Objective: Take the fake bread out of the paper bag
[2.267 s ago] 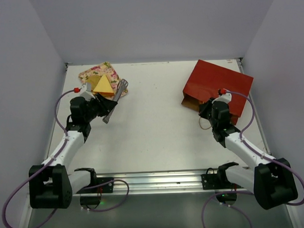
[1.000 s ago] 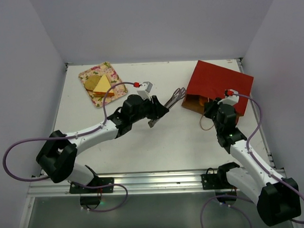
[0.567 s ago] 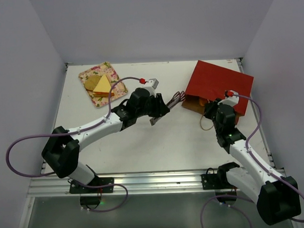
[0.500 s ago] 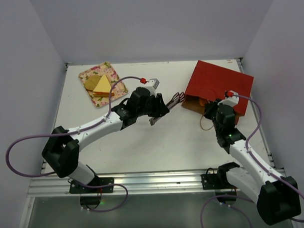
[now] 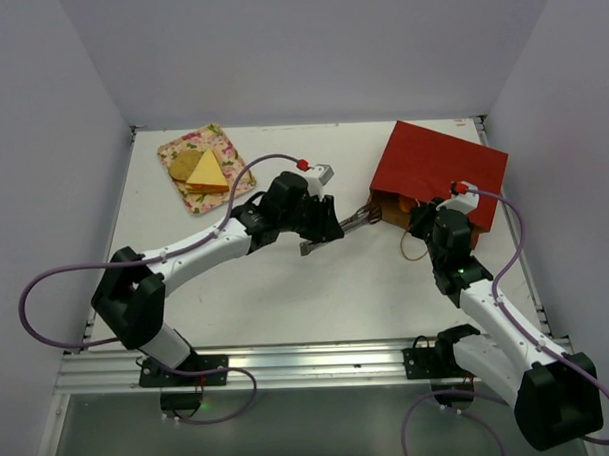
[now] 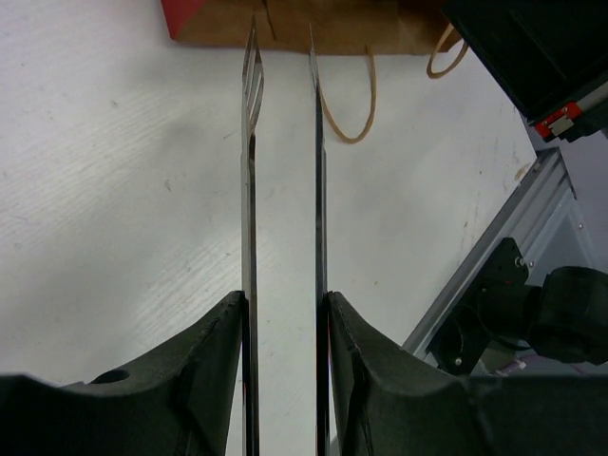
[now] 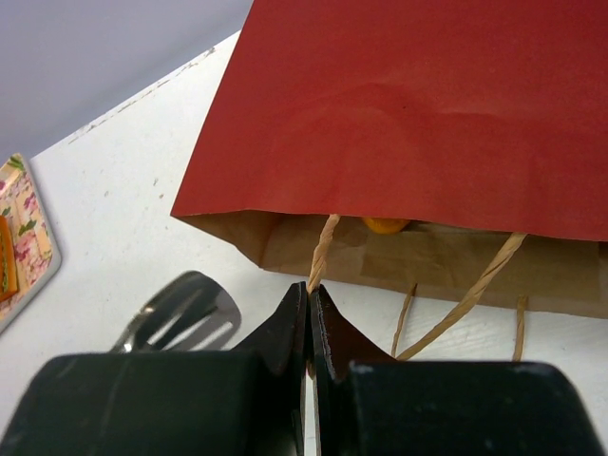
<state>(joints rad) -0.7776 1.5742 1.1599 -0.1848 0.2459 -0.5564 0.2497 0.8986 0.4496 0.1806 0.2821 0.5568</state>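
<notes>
Left wrist: left gripper (image 6: 283,309) is clamped on metal tongs (image 6: 249,190). Both blades are squeezed between the fingers with a narrow gap between them. The blades run straight out over the table (image 6: 114,190) toward the paper bag (image 6: 285,19), tips lined up with its brown mouth. Right wrist cam puts the tong head just outside the mouth's corner, not inside.

Right gripper (image 7: 307,294) is fully closed, pinching one cord handle (image 7: 321,249) right in front of the bag mouth. The other handle loops lie loose on the table.

The bag lies flat at the far right of the table, red side up, mouth toward the arms. One orange bun (image 7: 385,225) shows inside, just behind the mouth edge.

Top view: left arm is stretched across the middle of the table; right arm has a short reach to the bag. Yellow wedge (image 5: 207,171) and a tan piece (image 5: 182,167) sit on the floral tray (image 5: 196,140) in the far left corner, well apart from the bag.
</notes>
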